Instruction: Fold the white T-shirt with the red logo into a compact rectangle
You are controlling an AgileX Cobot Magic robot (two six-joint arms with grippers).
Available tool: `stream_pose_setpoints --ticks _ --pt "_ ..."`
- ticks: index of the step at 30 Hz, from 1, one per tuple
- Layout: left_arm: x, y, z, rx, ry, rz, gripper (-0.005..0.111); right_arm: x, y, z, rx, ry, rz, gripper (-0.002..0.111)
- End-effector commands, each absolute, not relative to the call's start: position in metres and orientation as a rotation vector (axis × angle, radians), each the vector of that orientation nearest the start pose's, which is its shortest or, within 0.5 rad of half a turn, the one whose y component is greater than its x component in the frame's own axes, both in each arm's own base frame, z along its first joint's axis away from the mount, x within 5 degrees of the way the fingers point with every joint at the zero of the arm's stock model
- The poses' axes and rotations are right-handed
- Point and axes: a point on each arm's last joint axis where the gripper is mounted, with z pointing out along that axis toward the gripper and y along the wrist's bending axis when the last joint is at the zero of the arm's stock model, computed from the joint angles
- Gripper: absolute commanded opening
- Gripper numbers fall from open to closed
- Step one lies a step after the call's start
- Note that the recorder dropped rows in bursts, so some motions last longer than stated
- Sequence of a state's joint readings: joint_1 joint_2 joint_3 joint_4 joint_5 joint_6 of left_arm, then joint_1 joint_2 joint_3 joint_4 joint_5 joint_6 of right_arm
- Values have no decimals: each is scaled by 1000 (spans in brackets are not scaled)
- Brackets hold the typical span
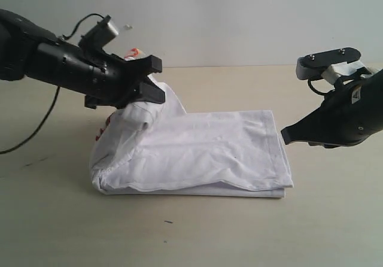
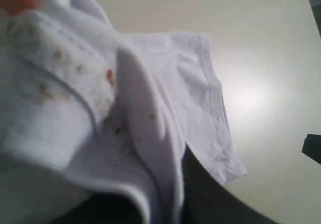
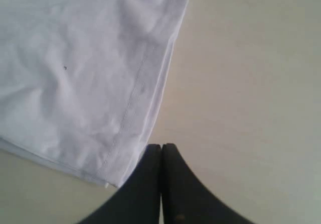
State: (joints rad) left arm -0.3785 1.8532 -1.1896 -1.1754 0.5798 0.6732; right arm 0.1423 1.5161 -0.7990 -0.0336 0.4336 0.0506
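The bare table point(image 1: 179, 231) fills the near ground. On it, at the middle, lies the white T-shirt point(image 1: 203, 153), doubled over into a rough flat slab with its folded edges towards the front.

At the shirt's right end, the right claw point(image 1: 286, 135) is well above the table. The right wrist view shows its two black fingers point(image 3: 173, 179) pressed together with no gap and nothing between them. The tip does not touch the cloth.

Further back on the left, that end of the shirt is pulled up off the table into a peak. The left claw point(image 1: 146, 81) is clamped on a thick bunch of this cloth, its fingers held somewhat apart by the fabric. In the left wrist view the gathered white cloth crowds the lens. Of the red logo point(image 1: 108, 122) only slivers of red show, on the raised left side. Another bit of it shows just behind the claw. Beyond is a plain pale wall point(image 1: 239, 15).
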Motion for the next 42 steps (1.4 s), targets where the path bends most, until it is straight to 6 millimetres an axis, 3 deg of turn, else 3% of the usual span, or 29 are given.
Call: stream_pose_setpoints --ticks 1,6,10,12,15,19,26,30,34,39,42 --pt "353 -214 193 122 2476 -1036 0 280 38 198 -157 2624 35 0" --pt "356 -264 186 202 2470 -1152 1 280 38 198 -157 2616 36 0" --pt "350 -295 183 275 2463 -1208 24 280 38 198 -150 2616 42 0" --pt "352 -298 187 283 2447 -1213 26 278 38 197 -151 2643 39 0" --pt "354 -296 188 279 2446 -1213 1 278 37 193 -178 2664 15 0" --pt "354 -296 188 281 2446 -1212 0 281 37 176 -198 2728 -3 0" --pt "354 -296 188 273 2442 -1210 0 289 38 118 -213 2905 -17 0" --pt "353 -297 188 278 2441 -1212 0 291 39 97 -207 2940 -11 0" --pt "344 -310 189 323 2420 -1215 0 292 42 95 -228 2929 29 0" --pt "339 -332 209 374 2339 -1258 0 290 43 95 -236 2949 58 0" --pt "336 -343 208 395 2328 -1261 4 290 43 96 -221 2942 60 0"
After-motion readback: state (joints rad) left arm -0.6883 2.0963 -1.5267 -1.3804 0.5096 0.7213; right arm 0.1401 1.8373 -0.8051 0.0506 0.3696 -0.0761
